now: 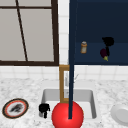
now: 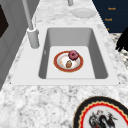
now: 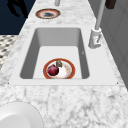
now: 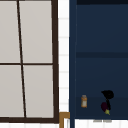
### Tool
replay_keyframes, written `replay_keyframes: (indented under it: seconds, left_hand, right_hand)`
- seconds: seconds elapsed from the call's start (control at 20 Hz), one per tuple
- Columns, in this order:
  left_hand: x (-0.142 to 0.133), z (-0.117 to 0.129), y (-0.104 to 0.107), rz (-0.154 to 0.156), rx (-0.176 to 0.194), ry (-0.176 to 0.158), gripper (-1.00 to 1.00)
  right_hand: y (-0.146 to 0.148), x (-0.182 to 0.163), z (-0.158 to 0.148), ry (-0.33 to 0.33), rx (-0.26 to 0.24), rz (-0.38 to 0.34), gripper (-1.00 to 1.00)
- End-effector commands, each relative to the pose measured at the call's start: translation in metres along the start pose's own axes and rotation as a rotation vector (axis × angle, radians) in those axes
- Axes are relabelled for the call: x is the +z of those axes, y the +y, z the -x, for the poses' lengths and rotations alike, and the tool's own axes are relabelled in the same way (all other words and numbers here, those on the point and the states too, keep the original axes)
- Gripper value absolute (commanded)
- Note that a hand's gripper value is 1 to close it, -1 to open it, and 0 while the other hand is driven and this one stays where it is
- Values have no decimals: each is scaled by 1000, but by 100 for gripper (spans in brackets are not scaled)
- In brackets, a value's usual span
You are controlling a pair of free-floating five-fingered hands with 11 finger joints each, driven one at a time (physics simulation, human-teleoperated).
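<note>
A: Going L to R in the front view: patterned plate (image 1: 15, 108) sits lower left on the counter, then our left hand (image 1: 44, 108) hovers at the sink's (image 1: 91, 100) left rim, lower centre-left. Fingers look curled, nothing in them as far as we can see.

B: And the right hand (image 1: 108, 41)?

A: Upper right, inside the dark blue cabinet (image 1: 100, 22). A purple veg, eggplant-like (image 1: 104, 53), hangs just under it, by the shelf. Whether the fingers are closed round the stem or just touching, we can't tell; the hand is a dark blob there. Upper view has the same pair at lower right (image 4: 107, 95), eggplant (image 4: 104, 106) below it, orange jar (image 4: 84, 101) to the left.

B: Risks?

A: If we hold it only by the thin stem, the grip's prob weak: the eggplant could swing, slip and drop to the counter or sink. The jar (image 1: 83, 47) is near on the same shelf, so a sideways sweep could knock it over.

B: Anything in the sink?

A: Left side view shows a red-rimmed plate (image 2: 61, 68) w/ two food bits in the basin. A fall there would scatter them. A white plate (image 1: 120, 113) sits lower right of the front view.
</note>
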Motion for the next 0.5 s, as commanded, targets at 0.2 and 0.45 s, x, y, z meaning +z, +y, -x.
replay_keyframes:
  seconds: [0.2,0.45]
  left_hand:
    - [0,0,0,0,0,0,0]
    - [0,0,0,0,0,0,0]
  right_hand:
    - [10,-1,3,-4,-2,-99,-100]
    - [5,-10,10,1,-16,-67,-100]
